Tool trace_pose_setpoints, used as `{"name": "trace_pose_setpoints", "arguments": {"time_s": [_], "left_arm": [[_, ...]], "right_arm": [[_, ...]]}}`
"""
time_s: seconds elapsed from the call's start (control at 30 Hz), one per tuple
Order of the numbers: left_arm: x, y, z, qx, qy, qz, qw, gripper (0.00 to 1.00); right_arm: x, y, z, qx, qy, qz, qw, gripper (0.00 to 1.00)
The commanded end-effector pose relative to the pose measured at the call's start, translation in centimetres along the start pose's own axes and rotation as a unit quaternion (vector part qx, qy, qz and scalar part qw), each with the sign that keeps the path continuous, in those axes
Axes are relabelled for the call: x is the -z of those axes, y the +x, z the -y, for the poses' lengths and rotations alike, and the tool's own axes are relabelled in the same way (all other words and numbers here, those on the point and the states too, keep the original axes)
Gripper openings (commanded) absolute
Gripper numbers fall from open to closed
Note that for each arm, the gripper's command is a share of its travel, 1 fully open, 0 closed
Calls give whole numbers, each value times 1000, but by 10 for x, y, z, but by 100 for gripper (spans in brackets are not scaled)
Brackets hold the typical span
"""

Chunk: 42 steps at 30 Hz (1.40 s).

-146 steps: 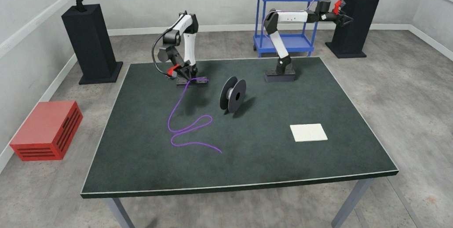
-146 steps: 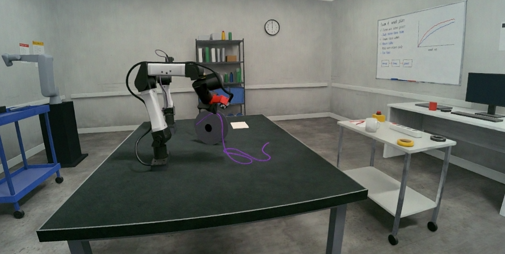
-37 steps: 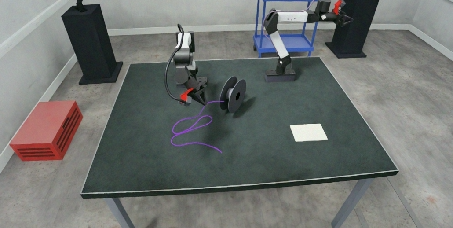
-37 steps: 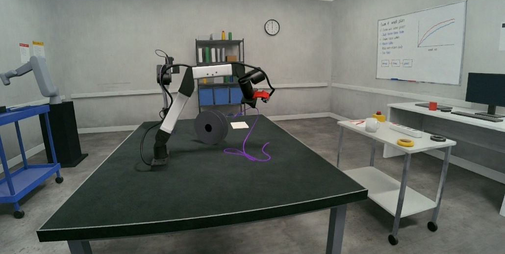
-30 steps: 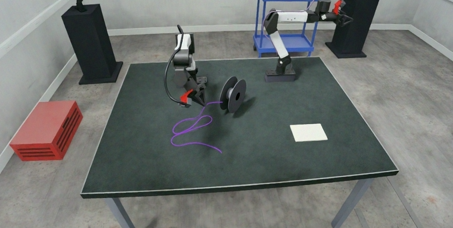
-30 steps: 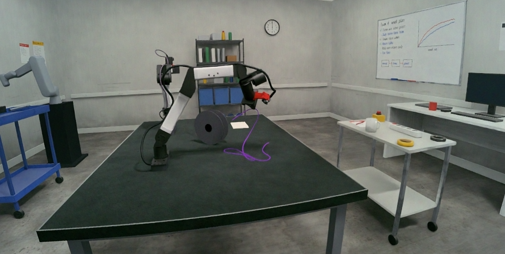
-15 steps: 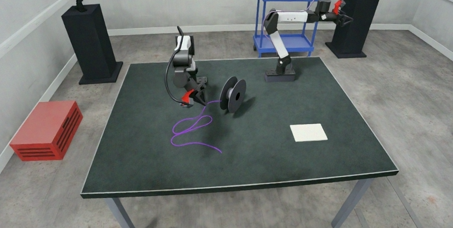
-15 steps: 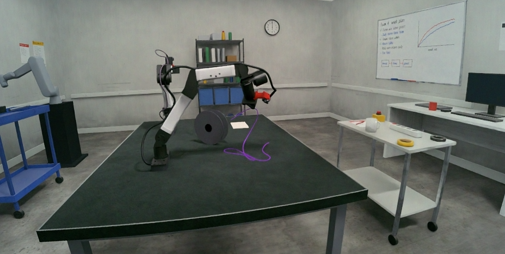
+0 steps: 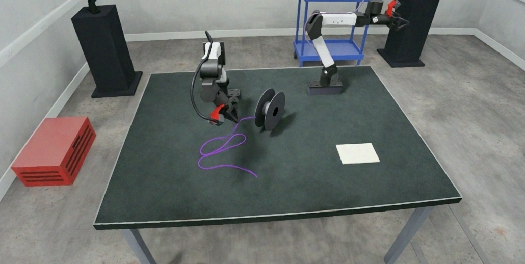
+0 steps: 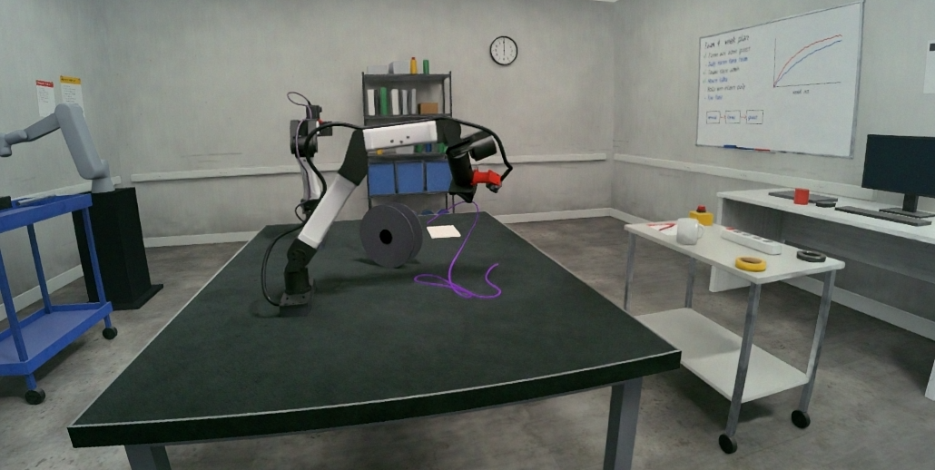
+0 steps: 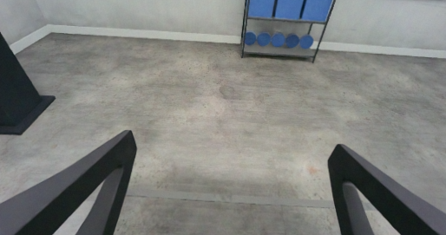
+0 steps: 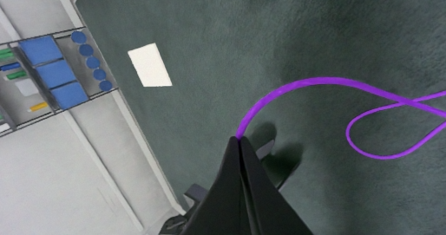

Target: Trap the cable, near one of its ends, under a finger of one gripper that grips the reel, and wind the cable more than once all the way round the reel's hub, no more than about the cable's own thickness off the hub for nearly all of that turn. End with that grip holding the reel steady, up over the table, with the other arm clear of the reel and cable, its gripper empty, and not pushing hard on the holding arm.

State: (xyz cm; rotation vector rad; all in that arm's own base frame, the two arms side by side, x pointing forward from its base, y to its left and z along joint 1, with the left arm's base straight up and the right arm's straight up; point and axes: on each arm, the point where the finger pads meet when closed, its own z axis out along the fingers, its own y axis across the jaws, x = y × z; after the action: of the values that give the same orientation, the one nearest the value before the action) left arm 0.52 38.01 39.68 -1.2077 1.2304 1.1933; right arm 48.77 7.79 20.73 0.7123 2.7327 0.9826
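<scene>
The dark grey reel (image 9: 272, 122) (image 10: 371, 226) stands upright on its flange rims on the table, with its paler hub between the flanges. No gripper holds it. My right gripper (image 9: 237, 121) (image 10: 464, 199) (image 12: 237, 144) is shut on the purple cable (image 9: 224, 165) (image 10: 484, 297) (image 12: 325, 81) near one end, above the table beside the reel. A short free piece reaches from the fingertips to the nearer flange; whether it passes that flange is unclear. The rest hangs down to loose loops on the table. My left gripper (image 9: 403, 23) (image 11: 233, 145) is open and empty, high up and far from the reel.
A white card (image 9: 357, 153) (image 10: 443, 231) (image 12: 150, 66) lies on the dark green table (image 9: 312, 188) (image 10: 392, 368). The left arm's base (image 9: 324, 87) stands at the table's back edge. A blue cart (image 9: 326, 52) is behind it.
</scene>
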Motion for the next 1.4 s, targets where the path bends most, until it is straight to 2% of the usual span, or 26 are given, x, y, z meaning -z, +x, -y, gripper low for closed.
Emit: {"name": "trace_pose_setpoints", "arguments": {"time_s": [0.0, 1.0, 1.37], "left_arm": [[-2, 6, -2, 4, -5, -4, 1000, 100], [-2, 6, -2, 4, -5, -4, 1000, 100], [-2, 6, -2, 4, -5, -4, 1000, 100]], "right_arm": [[-4, -1, -3, 3, -1, -6, 1000, 0], [-3, -8, -2, 2, -1, 0, 1000, 0], [-6, -1, -6, 3, 0, -5, 1000, 0]]}}
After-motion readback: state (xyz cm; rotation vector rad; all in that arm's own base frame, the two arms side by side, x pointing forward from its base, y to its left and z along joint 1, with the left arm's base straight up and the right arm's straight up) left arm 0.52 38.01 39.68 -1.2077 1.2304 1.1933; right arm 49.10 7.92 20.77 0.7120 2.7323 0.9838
